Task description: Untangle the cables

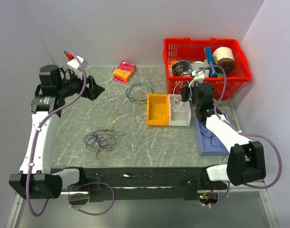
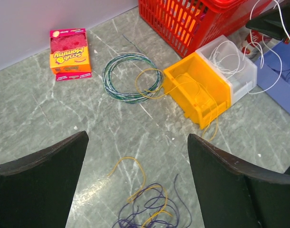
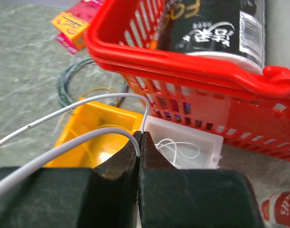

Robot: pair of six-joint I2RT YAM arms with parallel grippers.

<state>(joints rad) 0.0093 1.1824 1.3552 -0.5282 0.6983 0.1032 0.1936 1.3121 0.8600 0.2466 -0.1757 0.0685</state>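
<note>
- The left claw (image 2: 137, 137) hangs wide open and holds nothing.
- The tangled cables (image 2: 149, 211), mostly dark purple with some yellow, lie on the table (image 2: 50, 109) just below this claw. In the wrist view they sit between its fingers and touch neither.
- A coil (image 2: 130, 98) lies ahead of it, with a sponge box (image 2: 69, 54) further to the left.
- Ahead to its right is a yellow bin (image 2: 180, 97) with yellow strands trailing over its edge. A clear bin (image 2: 239, 76) holding white strands sits against it.
- The right claw (image 3: 139, 142) is closed tight on a white cable (image 3: 111, 96), which arcs out of the tips and away to the claw's left.
- Both bins lie below this claw, and the basket (image 3: 182, 61) is just ahead.
</note>
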